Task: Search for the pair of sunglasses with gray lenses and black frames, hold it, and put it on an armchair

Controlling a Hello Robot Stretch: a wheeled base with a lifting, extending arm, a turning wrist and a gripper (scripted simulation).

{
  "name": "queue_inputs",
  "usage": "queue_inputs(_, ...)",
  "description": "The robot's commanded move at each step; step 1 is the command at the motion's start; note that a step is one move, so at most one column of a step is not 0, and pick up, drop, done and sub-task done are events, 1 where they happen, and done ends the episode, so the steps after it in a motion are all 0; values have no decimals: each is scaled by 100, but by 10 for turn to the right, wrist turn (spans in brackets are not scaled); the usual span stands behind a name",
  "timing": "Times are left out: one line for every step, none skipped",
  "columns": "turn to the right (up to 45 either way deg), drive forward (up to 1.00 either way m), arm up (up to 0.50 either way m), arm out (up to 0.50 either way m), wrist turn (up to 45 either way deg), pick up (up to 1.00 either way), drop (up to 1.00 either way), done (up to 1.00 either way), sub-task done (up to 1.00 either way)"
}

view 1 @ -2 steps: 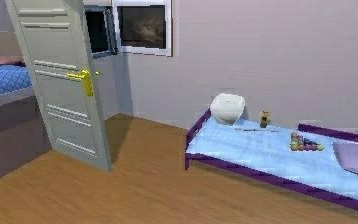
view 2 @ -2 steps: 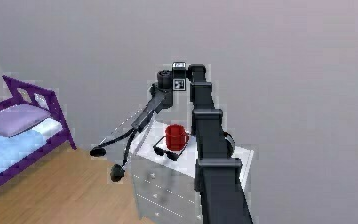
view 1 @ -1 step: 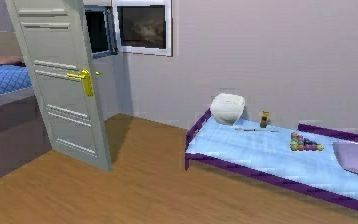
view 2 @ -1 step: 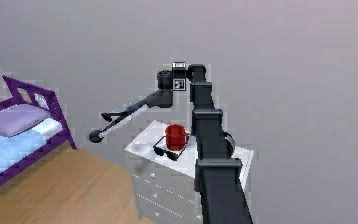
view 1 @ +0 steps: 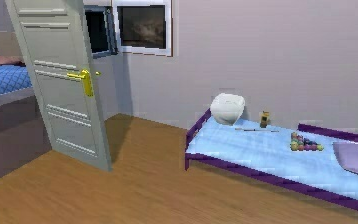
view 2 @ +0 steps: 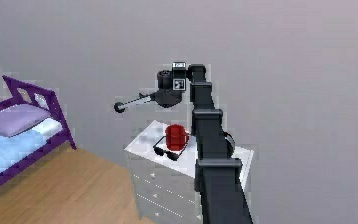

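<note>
Two items on the white dresser (view 2: 159, 188): a red cup (view 2: 175, 135) and, touching its near-left side, a dark shape, probably the sunglasses (view 2: 167, 153). The gripper (view 2: 121, 104) holds nothing, with bare wall behind it. The arm (view 2: 212, 150) crosses the dresser's right half, and a purple bed (view 2: 7, 150) stands left.

No writing, number or brand can be read. Two small white squares (view 2: 176, 83) at the far end of the arm (view 2: 215, 150) carry black marks, not legible as text.
</note>
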Motion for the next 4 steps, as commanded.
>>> queue_inputs(0,0,0,0,450,0,0,0,0)
queue_inputs(0,0,0,0,90,0,0,0,0)
queue_inputs(0,0,-30,0,0,0,0,0,0)
queue_inputs(0,0,0,0,0,100,0,0,0)
